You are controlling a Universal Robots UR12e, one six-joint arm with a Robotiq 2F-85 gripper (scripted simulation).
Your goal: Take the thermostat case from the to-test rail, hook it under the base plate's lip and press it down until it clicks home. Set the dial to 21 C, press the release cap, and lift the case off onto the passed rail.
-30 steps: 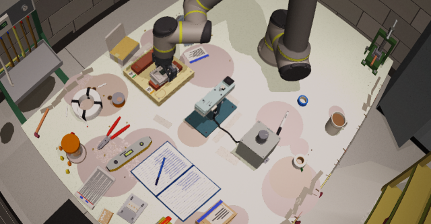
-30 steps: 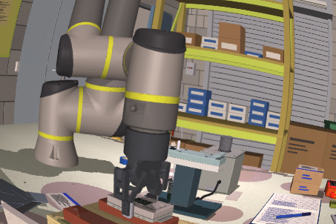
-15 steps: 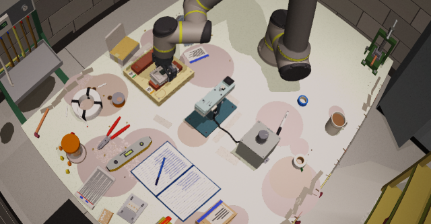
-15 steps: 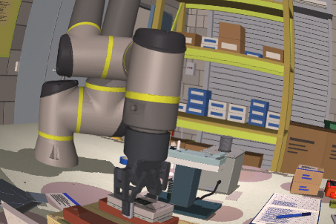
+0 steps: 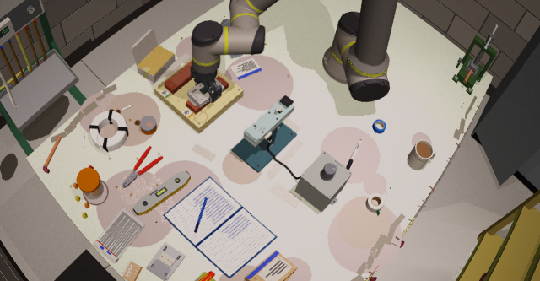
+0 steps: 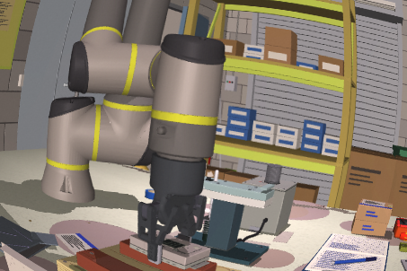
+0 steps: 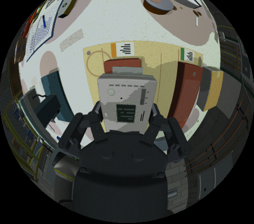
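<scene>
The red rail (image 7: 122, 65) under the thermostat case is mostly hidden by it; only its far end shows. The thermostat case (image 7: 126, 103) (image 5: 198, 96) (image 6: 176, 249) is a grey box with a small dark display and a round button. It lies on that rail on the tan board (image 5: 199, 94). My gripper (image 7: 126, 123) (image 6: 170, 238) (image 5: 205, 90) is down over the case, with a finger along each long side, clamped on it. A second red rail (image 7: 186, 90) lies to the left on the same board. The base plate (image 5: 270, 122) stands on a teal stand at mid-table.
A cardboard box (image 5: 154, 61) sits behind the board. A ring fixture (image 5: 108, 130), a tape roll (image 5: 148, 124) and red pliers (image 5: 141, 166) lie left of the board. A grey dial box (image 5: 322, 180) and an open notebook (image 5: 219, 225) lie nearer the front.
</scene>
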